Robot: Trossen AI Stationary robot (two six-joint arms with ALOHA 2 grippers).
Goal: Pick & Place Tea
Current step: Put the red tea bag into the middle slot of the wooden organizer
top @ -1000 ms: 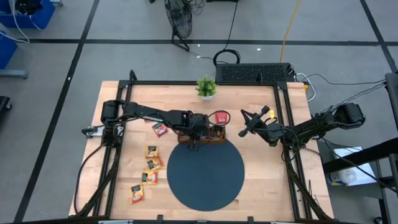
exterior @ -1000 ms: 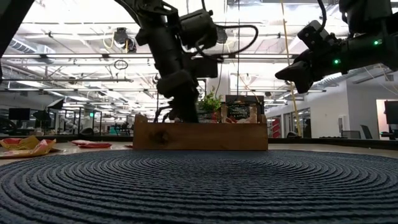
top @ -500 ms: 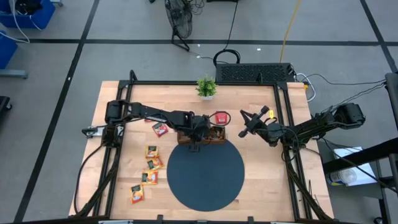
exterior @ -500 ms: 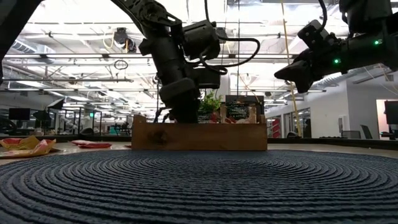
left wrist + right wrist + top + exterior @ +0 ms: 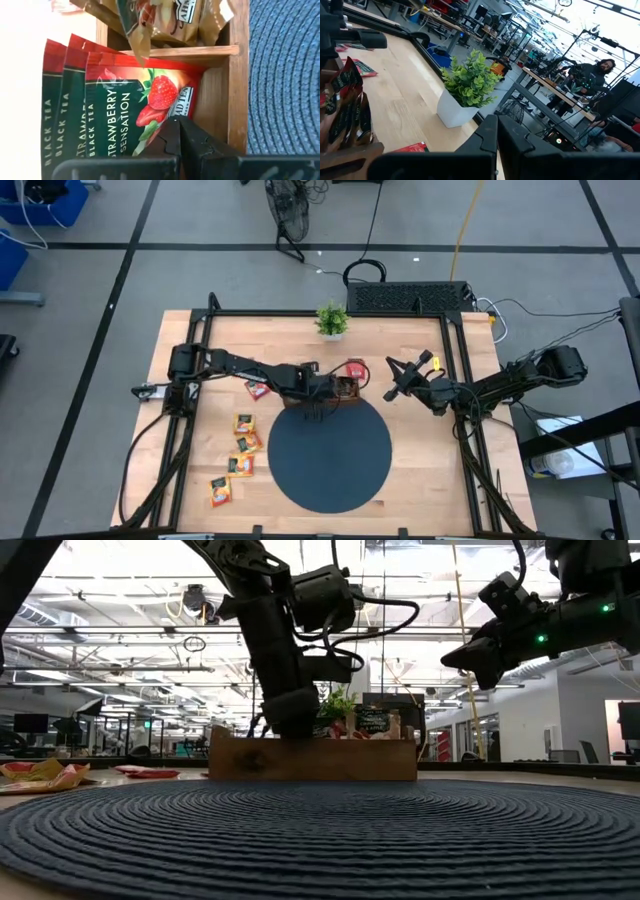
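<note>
Tray point(image 5: 235, 95) compartment holds upright red sachets point(image 5: 135, 115).

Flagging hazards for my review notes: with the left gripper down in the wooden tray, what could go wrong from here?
1. The shut left gripper sits against the red strawberry tea sachets standing in the brown wooden three-compartment tray; pulling out could drag one along or crumple it.
2. That tray lies at the dark round woven mat edge, so a sideways push might shove it.
3. The right gripper hovers shut near the tray's other end; reaching in now could crowd the arms.
</note>
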